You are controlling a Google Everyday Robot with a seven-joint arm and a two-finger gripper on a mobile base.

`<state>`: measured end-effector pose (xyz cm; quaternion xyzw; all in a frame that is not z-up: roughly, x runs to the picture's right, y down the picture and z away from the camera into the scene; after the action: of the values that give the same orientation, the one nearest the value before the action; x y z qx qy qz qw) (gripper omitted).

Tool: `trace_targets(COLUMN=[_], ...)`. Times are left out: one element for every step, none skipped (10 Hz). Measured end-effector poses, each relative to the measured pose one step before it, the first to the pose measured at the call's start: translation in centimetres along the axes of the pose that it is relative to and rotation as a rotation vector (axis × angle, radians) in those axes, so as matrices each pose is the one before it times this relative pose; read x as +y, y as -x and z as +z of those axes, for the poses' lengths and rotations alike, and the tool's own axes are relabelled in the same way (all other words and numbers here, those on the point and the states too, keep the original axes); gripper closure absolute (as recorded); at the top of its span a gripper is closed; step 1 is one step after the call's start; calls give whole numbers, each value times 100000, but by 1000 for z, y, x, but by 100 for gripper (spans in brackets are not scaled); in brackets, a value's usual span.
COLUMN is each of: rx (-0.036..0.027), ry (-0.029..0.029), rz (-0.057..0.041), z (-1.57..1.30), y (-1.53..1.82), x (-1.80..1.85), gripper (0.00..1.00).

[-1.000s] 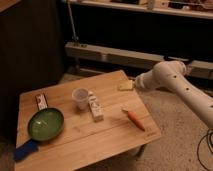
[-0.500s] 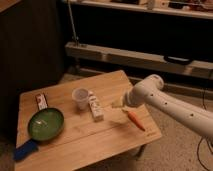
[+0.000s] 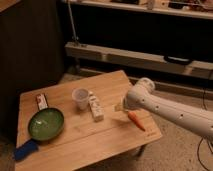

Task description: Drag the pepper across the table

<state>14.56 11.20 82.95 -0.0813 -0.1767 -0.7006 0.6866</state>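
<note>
Gripper [image 3: 119, 106], prob. spread wide, hovers beside pepper [image 3: 136, 120] on table [image 3: 100, 145].

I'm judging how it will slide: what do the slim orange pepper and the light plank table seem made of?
The slim orange pepper looks smooth, perhaps plastic or real vegetable; its even colour leaves that open. The light plank table appears to be matt pale wood, with plank seams showing. The white gripper hangs close by the pepper's far end.
</note>
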Motion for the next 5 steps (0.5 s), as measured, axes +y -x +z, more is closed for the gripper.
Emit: trace_targets(rx=[472, -577, -1079, -780, -1197], ry=[-3772, -2482, -760, 575, 399], rz=[-1440, -2139, -3513, -1711, -1724], z=[105, 231, 392, 352, 593], y=[360, 491, 589, 198, 235], x=[1195, 818, 1180, 413, 45], gripper=[20, 20, 20, 20, 20])
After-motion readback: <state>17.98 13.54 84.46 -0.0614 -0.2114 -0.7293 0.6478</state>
